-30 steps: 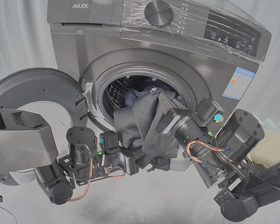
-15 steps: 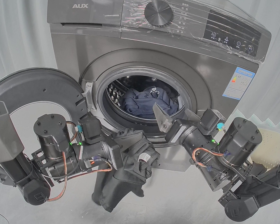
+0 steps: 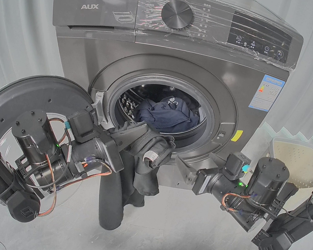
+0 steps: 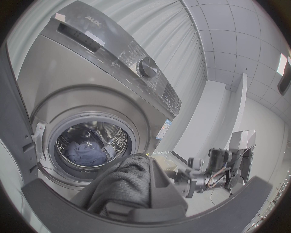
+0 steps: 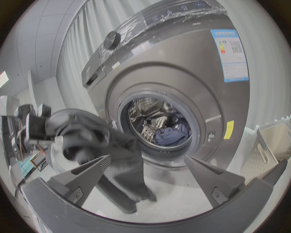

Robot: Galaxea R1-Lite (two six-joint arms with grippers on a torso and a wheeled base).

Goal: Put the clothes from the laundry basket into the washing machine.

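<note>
My left gripper (image 3: 133, 138) clenched the dark garment (image 3: 152, 151); my right gripper (image 5: 147, 160) gaped empty. I needed more height before pushing its hanging end inside.

dark grey garment (image 3: 145, 168), navy garment (image 3: 170, 114), silver-grey washing machine (image 3: 89, 54), cream laundry basket (image 3: 300, 165) dotted with holes.

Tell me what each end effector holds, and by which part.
The left end effector grips the dark garment by a bunched upper fold; the rest hangs toward the floor. The right end effector is open and holds nothing.
</note>
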